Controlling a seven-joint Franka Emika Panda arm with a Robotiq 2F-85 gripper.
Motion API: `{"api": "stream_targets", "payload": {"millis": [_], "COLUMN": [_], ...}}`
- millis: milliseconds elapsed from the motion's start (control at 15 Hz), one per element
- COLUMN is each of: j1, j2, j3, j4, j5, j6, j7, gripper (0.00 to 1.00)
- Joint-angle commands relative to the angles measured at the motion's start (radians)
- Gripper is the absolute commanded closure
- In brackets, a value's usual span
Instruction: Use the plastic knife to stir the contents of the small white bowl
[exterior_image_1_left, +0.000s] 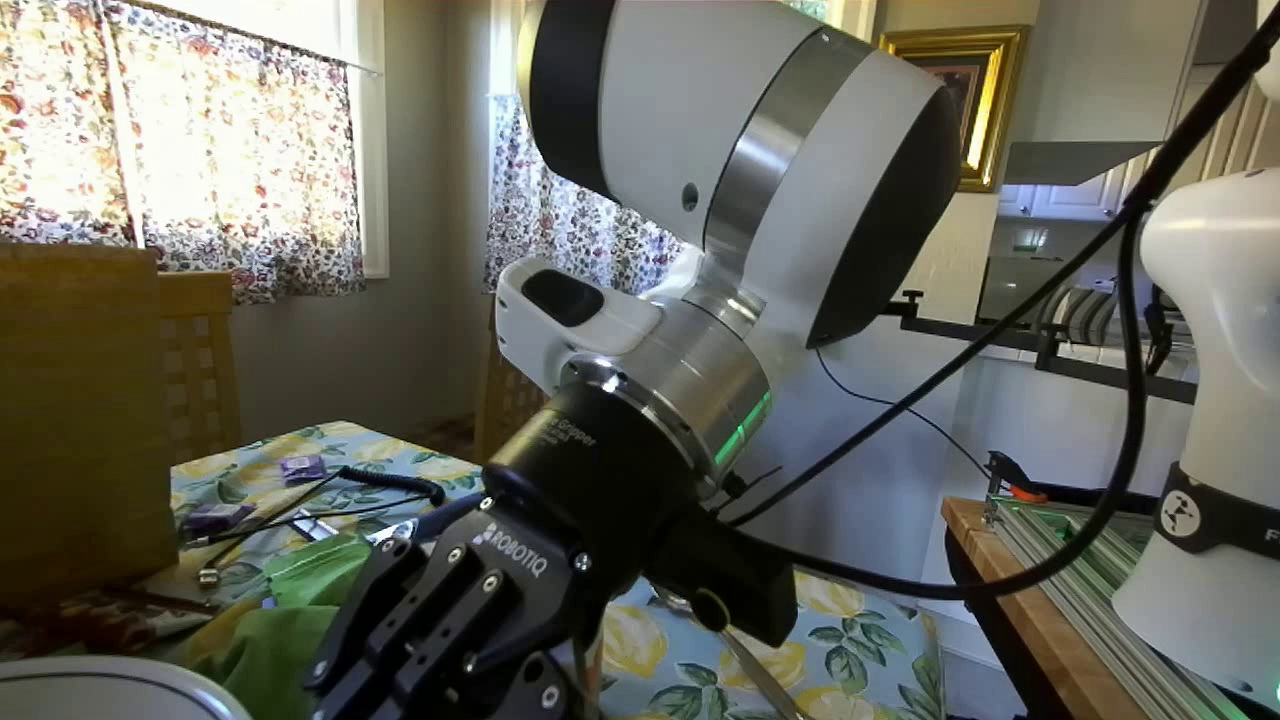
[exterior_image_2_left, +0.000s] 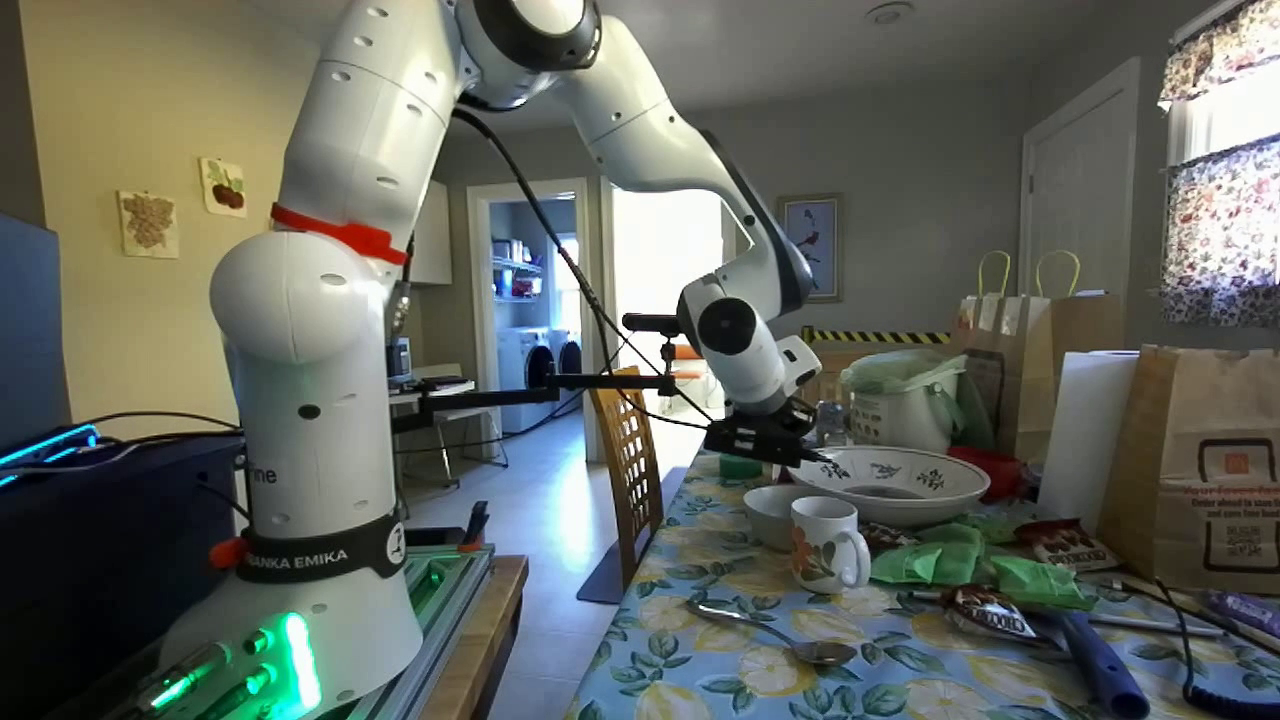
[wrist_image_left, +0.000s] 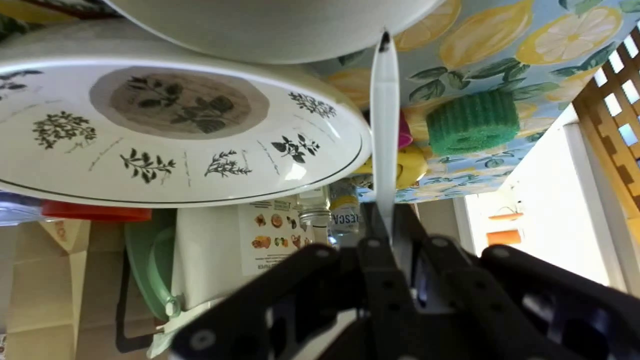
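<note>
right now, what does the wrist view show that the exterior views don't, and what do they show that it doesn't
Only the wrist view: the plastic knife clamped in the gripper, and a yellow object past the blade.

Only the exterior views: the floral mug and the metal spoon in an exterior view, and the robot's base in both exterior views.

Shared: the gripper and the lemon-print tablecloth in all three; the small white bowl and the large patterned bowl in the wrist view and an exterior view.
</note>
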Motion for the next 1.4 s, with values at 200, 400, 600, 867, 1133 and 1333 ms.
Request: {"api": "stream_targets", "payload": {"millis": [200, 400, 600, 867, 1133, 1333], "j1": [0.010, -0.008, -0.010, -0.004, -0.007, -0.014], "j2": [0.000, 0.001, 0.005, 0.025, 0.044, 0.060], "j3": [-0.007, -0.001, 0.003, 0.012, 0.017, 0.022], "j4": [0.012, 0.011, 0.023, 0.041, 0.044, 0.049], "j5": [-0.061, -0.064, -0.067, -0.108, -0.143, -0.173], "j6": [0.214, 0.210, 0.163, 0.110, 0.019, -0.040], "j7": [0.075, 0.068, 0.056, 0.060, 0.050, 0.052], "gripper": [0.97, 0.97, 0.97, 0.97, 0.97, 0.97]}}
